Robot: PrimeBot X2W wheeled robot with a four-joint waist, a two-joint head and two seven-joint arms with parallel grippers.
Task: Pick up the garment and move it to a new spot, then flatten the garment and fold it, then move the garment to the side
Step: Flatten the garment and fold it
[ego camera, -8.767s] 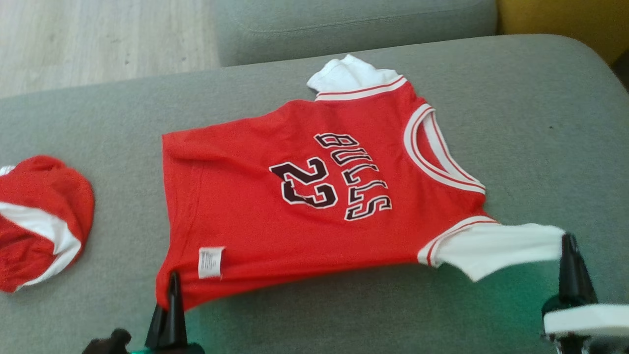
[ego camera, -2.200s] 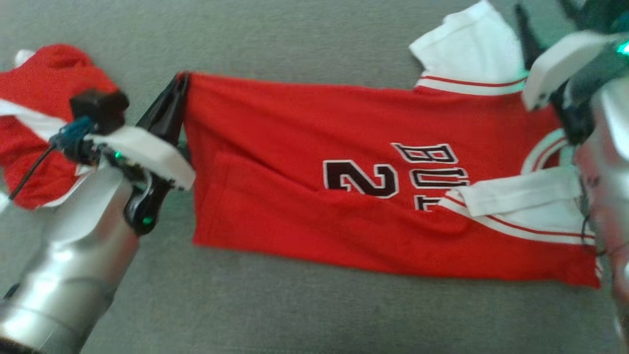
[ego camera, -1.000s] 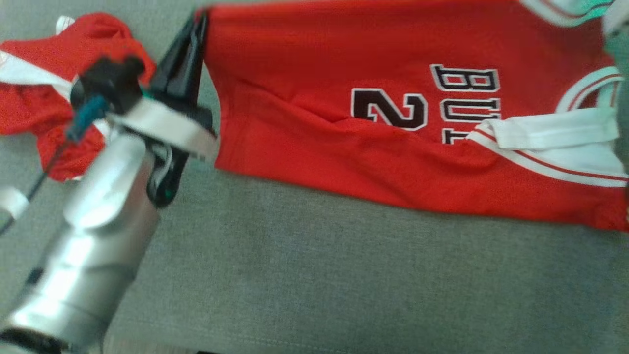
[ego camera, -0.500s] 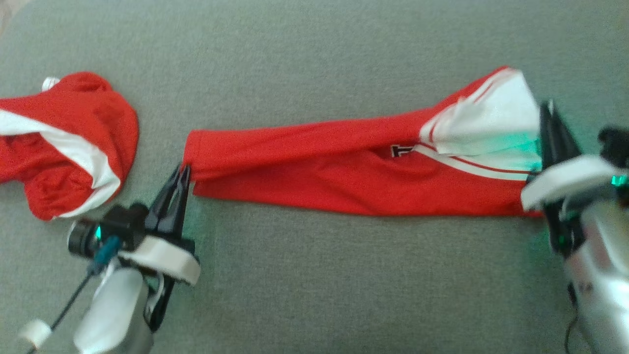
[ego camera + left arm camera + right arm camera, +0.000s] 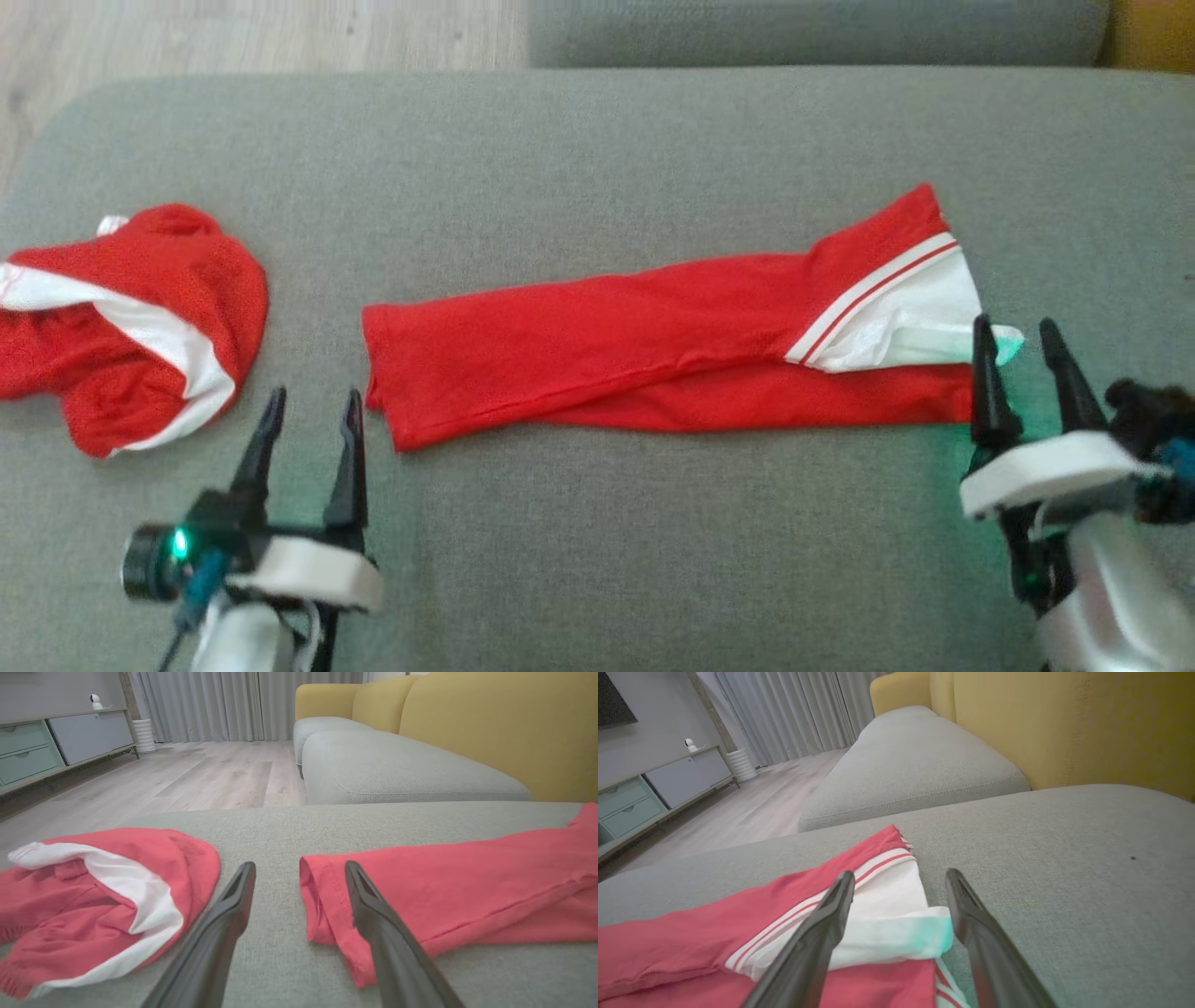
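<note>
Garment (image 5: 607, 355) on grey cushion (image 5: 597, 159), pale wood floor (image 5: 233, 37) beyond.

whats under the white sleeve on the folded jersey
The white sleeve lies on the red jersey, which rests on the grey cushion. Anything folded inside the layers is covered.

The right gripper (image 5: 899, 873) has its jaws spread wide, closed on nothing. Between them lies the end of the white sleeve (image 5: 887, 896) of the garment (image 5: 714, 947), tinted green at its edge. Red cloth with white and red stripes runs off to the lower left, folded over itself, flat on a grey cushion (image 5: 1064, 882). A small dark speck (image 5: 1133, 858) marks the cushion to the right. Beyond sit a second grey seat (image 5: 915, 765) and a yellow backrest (image 5: 1064, 728). Farther off are a wood floor (image 5: 752, 812), grey curtains (image 5: 784, 714) and a cabinet (image 5: 668, 784) with drawers.
</note>
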